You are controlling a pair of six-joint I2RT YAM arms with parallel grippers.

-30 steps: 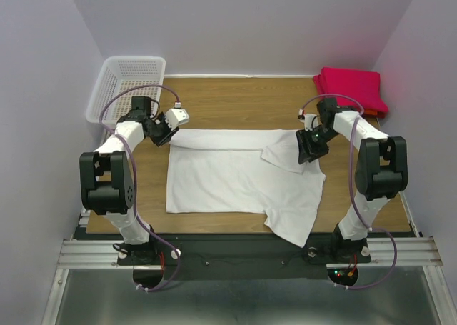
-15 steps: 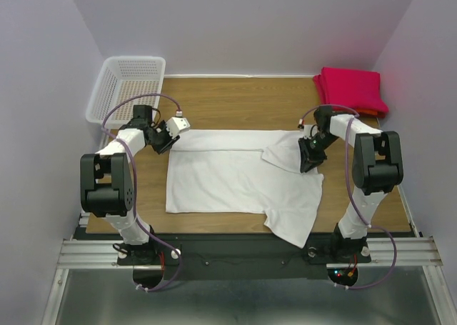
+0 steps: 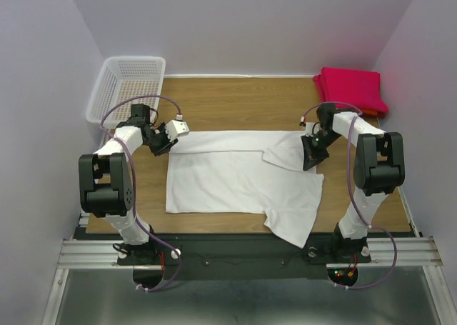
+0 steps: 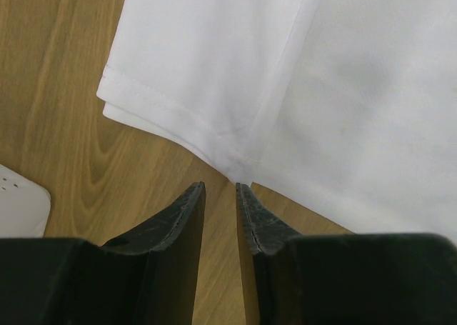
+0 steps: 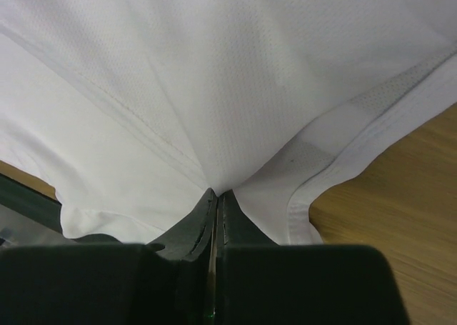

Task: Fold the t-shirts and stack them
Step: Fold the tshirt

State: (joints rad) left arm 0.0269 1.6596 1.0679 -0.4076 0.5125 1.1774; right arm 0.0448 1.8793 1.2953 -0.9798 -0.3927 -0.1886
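When looking down from the top, find the white shirt (image 3: 235,178) flat in the middle of the table (image 3: 235,100), far edge turned over, one bit reaching over the near edge. Spot the red shirts (image 3: 353,88) piled in the far right corner, well apart, and the basket (image 3: 128,82) at the far left. See the left claw (image 3: 170,141) low at the far left corner of the white shirt and the right claw (image 3: 311,156) down on its right side, by the folded-in sleeve.

Turning to the left wrist view, note a thin gap between the two fingers (image 4: 187,218), with nothing in it. Find a seam corner of the shirt just past the tips; touching or not, cannot tell. Probably best to slide forward a little, low along the table, then squeeze on all the layers, not just the top one.

Moving to the right wrist view, see the fingers (image 5: 187,232) pressed tight on a pinch of white cloth near a hemmed edge. Hold that pinch firm. Wait to lift until done grabbing on the left. Then lift both sides together and level, go slowly, line up the edges, and lay down smooth for a straight fold.
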